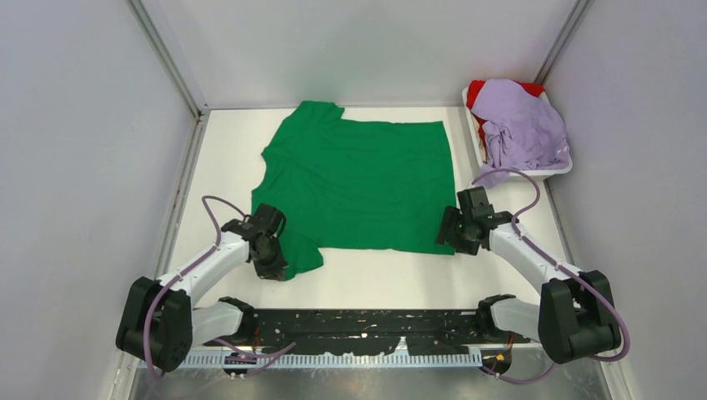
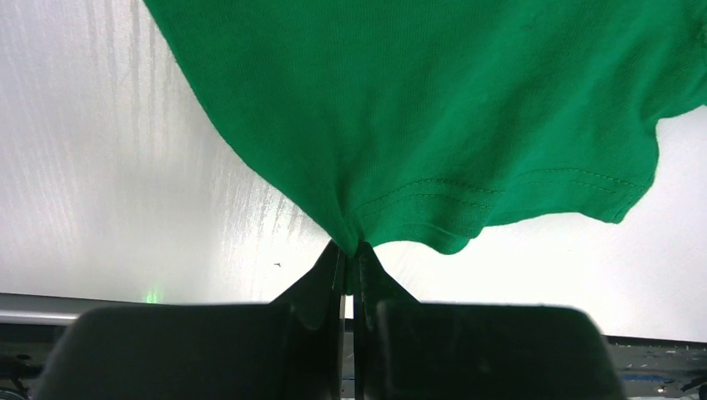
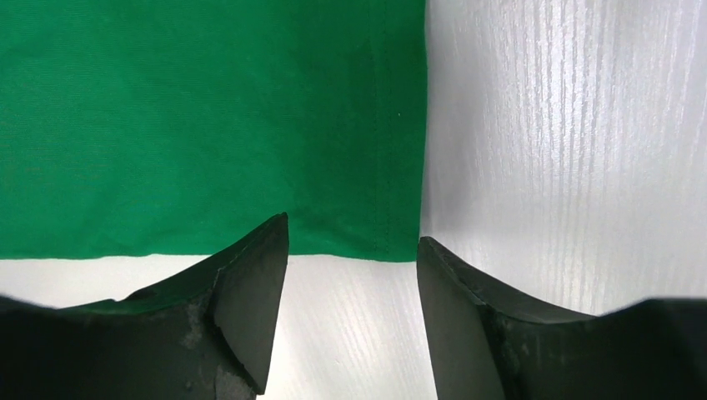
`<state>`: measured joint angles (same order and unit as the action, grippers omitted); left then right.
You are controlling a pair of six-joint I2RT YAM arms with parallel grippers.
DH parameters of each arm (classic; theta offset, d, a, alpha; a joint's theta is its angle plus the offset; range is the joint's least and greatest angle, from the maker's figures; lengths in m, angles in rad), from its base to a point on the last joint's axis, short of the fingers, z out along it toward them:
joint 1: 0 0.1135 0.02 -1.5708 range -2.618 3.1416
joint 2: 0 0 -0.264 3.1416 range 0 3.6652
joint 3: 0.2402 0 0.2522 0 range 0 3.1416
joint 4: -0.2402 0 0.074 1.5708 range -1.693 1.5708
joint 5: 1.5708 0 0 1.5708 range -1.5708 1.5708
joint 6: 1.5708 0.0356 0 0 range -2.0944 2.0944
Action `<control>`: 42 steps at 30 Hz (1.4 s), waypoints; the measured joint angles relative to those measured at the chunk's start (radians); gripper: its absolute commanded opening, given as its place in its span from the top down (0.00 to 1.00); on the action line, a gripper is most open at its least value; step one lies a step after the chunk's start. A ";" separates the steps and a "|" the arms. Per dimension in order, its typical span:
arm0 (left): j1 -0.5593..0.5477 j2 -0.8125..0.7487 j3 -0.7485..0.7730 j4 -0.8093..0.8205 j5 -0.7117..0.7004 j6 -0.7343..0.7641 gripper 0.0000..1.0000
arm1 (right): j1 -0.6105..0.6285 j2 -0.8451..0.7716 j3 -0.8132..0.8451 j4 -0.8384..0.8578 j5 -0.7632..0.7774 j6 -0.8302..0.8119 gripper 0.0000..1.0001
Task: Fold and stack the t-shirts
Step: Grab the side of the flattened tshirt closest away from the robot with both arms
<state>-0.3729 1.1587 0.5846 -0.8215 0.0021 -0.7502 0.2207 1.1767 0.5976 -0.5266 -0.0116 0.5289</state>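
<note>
The bright green t-shirt (image 1: 358,179) lies spread flat on the white table, neck to the left, hem to the right. My left gripper (image 1: 273,265) is shut on its near sleeve; in the left wrist view the green cloth (image 2: 433,108) bunches between the closed tips of the left gripper (image 2: 350,248). My right gripper (image 1: 453,237) is open and empty at the shirt's near hem corner (image 3: 392,242); the right gripper (image 3: 352,233) straddles that corner. The lavender t-shirt (image 1: 521,125) lies crumpled over the red t-shirt (image 1: 479,90) at the back right.
A white tray (image 1: 560,169) at the back right holds the lavender and red shirts. Grey walls and metal posts (image 1: 171,58) close in the table on three sides. Bare white table (image 1: 392,275) lies between the shirt and the arm bases.
</note>
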 measured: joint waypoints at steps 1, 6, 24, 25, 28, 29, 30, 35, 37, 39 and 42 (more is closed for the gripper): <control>0.000 0.000 0.000 0.001 0.006 0.000 1.00 | 0.001 0.005 -0.002 0.000 0.003 0.000 0.38; 0.000 0.000 0.000 0.002 0.025 0.003 1.00 | 0.007 0.048 -0.006 0.006 0.015 -0.001 0.41; -0.037 -0.203 -0.065 -0.088 0.054 -0.032 1.00 | 0.159 0.113 0.026 -0.014 0.212 0.021 0.95; -0.043 -0.228 -0.072 -0.100 0.059 -0.038 1.00 | 0.160 0.105 0.022 -0.028 0.212 0.023 0.95; -0.055 -0.311 -0.091 -0.142 0.079 -0.060 1.00 | 0.164 0.043 -0.014 -0.065 0.197 0.024 0.95; -0.058 -0.330 -0.094 -0.148 0.085 -0.059 1.00 | 0.165 0.019 -0.027 -0.074 0.186 0.023 0.95; -0.058 -0.342 -0.095 -0.150 0.090 -0.058 1.00 | 0.166 0.002 -0.036 -0.080 0.177 0.023 0.95; -0.058 -0.342 -0.095 -0.083 0.172 -0.046 1.00 | 0.167 -0.022 -0.044 -0.074 0.130 0.012 0.95; -0.058 -0.320 -0.093 -0.030 0.211 -0.042 1.00 | 0.168 -0.013 -0.040 -0.062 0.113 0.006 0.95; -0.058 -0.278 -0.079 0.022 0.243 -0.030 1.00 | 0.169 0.005 -0.023 -0.052 0.101 0.000 0.95; -0.055 -0.208 -0.029 0.081 0.268 -0.018 1.00 | 0.169 0.025 0.014 -0.041 0.095 -0.006 0.95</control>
<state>-0.4282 0.9508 0.5560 -0.7403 0.2703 -0.7681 0.3897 1.2018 0.6117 -0.5678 0.0830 0.5232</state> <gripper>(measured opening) 0.027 0.095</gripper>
